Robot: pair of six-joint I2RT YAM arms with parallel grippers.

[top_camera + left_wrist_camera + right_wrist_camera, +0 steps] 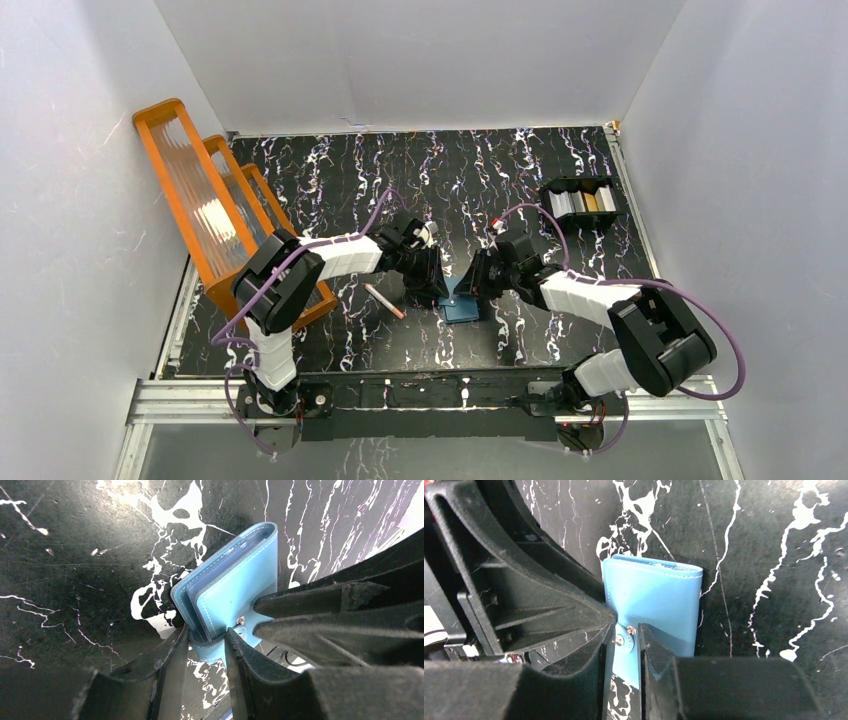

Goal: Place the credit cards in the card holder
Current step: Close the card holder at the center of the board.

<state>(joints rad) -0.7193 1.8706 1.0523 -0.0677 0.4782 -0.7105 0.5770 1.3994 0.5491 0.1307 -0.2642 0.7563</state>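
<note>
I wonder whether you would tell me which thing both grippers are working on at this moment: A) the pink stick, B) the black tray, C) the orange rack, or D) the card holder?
D: the left gripper and the right gripper each have their fingers part open at an edge of the card holder.

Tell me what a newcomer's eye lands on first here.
The teal card holder at mid-table stands out, between both arms: the left hand is closing on one end and the right hand closes on its snap tab. Next come the big orange ribbed rack at the table's left edge and the black tray holding credit cards at the far right.
</note>
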